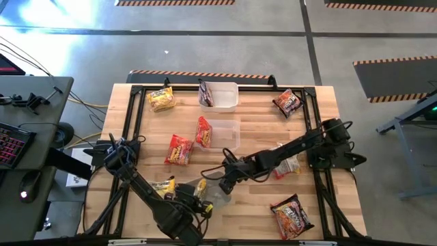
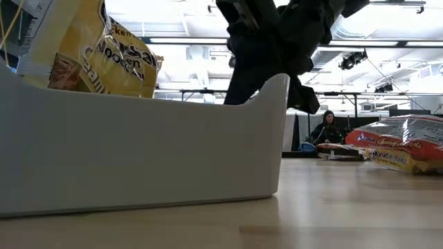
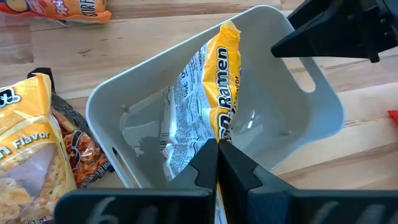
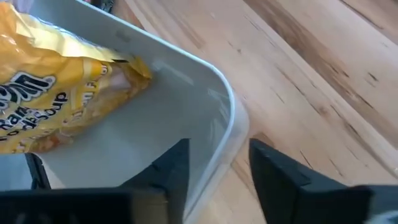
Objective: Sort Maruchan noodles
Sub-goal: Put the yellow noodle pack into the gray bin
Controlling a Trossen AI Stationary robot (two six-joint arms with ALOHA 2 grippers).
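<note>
The left gripper [image 3: 217,163], fingers pressed together on a yellow noodle packet [image 3: 208,93], holds it lengthwise inside the grey-white tub [image 3: 317,106], while the right gripper [image 4: 214,168] straddles the tub's wall, fingers spread.
</note>
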